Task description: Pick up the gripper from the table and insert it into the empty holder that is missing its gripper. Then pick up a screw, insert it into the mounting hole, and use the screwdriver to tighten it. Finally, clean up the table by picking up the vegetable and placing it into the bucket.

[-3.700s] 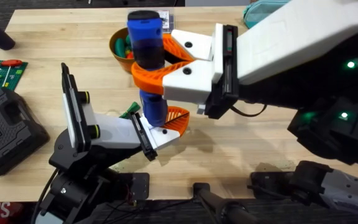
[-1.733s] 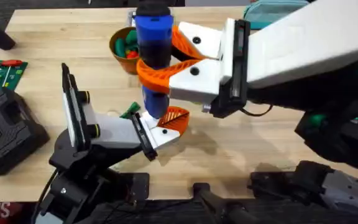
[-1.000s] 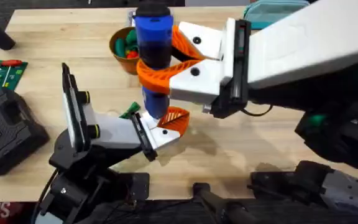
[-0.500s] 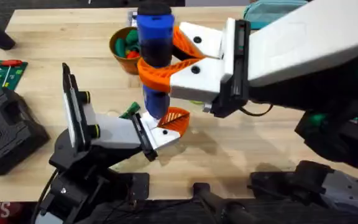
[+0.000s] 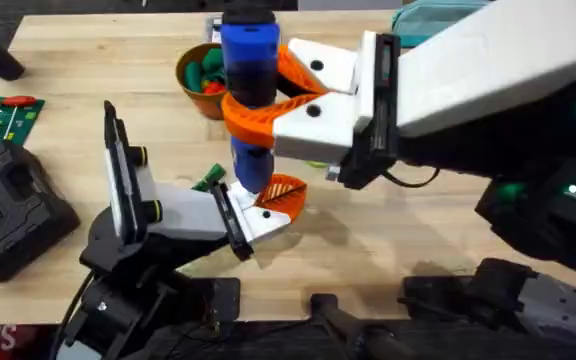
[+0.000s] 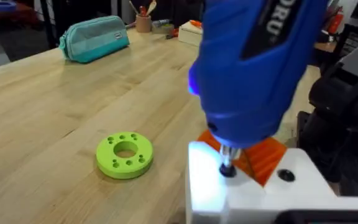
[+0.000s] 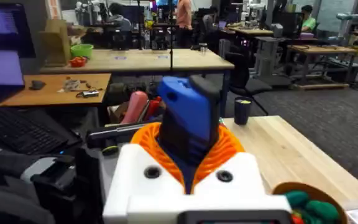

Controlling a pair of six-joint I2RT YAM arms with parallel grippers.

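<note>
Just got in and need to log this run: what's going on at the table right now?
The right gripper is clamped on the blue screwdriver, held upright with its bit down on the white holder at the end of the left arm. The small orange gripper already sits in that holder, so this looks like the screw-tightening step. The mustard bucket stands behind on the table and already holds green and red items.

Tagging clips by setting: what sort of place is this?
Likely a robotics lab or workshop: rows of workbenches with equipment, a computer monitor, and a plank table where the screwdriver is used.
</note>
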